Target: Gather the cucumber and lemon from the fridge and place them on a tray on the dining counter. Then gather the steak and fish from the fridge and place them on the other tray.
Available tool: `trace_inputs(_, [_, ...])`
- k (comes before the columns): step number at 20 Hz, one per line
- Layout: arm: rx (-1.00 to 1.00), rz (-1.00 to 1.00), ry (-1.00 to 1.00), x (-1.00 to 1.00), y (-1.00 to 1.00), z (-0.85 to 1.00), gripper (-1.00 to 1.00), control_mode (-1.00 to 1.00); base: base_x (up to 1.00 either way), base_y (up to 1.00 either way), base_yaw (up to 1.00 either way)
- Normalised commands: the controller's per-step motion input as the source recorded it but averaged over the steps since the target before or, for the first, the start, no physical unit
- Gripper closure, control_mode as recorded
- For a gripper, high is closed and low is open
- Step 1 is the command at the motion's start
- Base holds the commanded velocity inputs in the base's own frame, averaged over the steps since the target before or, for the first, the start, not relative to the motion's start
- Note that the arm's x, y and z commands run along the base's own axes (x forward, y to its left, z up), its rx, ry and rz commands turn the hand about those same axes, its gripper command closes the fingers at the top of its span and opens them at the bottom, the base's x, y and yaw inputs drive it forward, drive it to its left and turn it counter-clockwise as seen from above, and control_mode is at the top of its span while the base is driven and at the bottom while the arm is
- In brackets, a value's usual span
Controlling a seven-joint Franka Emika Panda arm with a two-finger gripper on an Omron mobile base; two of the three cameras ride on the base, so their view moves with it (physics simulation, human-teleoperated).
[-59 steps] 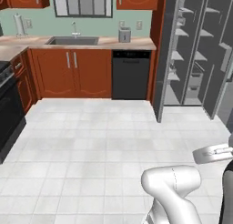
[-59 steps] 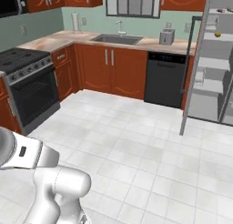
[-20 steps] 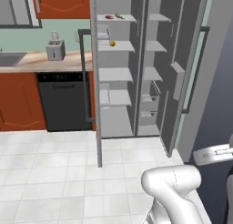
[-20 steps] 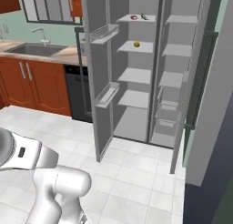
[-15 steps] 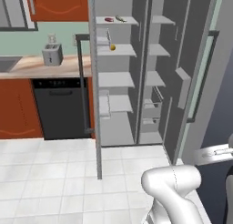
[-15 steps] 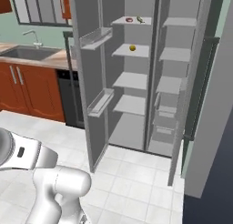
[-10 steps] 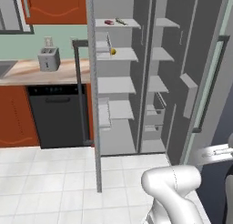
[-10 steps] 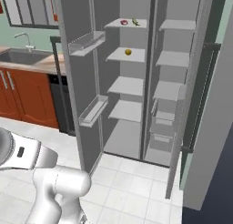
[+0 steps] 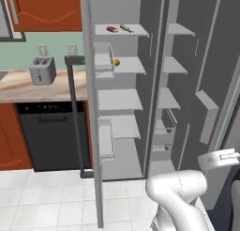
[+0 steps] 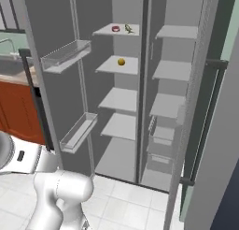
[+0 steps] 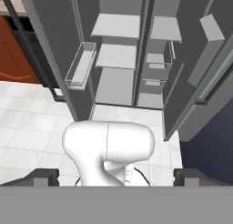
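Unlabelled lemon on fridge shelf

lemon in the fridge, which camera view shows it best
The right base view: the lemon sits alone in the open on the second shelf, seen from the front. In the left base view the lemon is partly tucked behind the door bin. The hand view looks at the fridge's lower shelves.

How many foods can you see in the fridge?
3. A red piece and a green thing lie side by side on the top left shelf, and a lemon sits on the shelf below. More food may be hidden elsewhere.
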Motion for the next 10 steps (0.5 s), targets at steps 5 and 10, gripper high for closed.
trace_inputs(5, [0.00,0.00,0.00,0.00,0.00,0.00,-1.00,1.00,0.70,-0.44,0.00])
trace_inputs(10, [0.00,0.00,0.00,0.00,0.00,0.00,-1.00,1.00,0.69,-0.41,0.00])
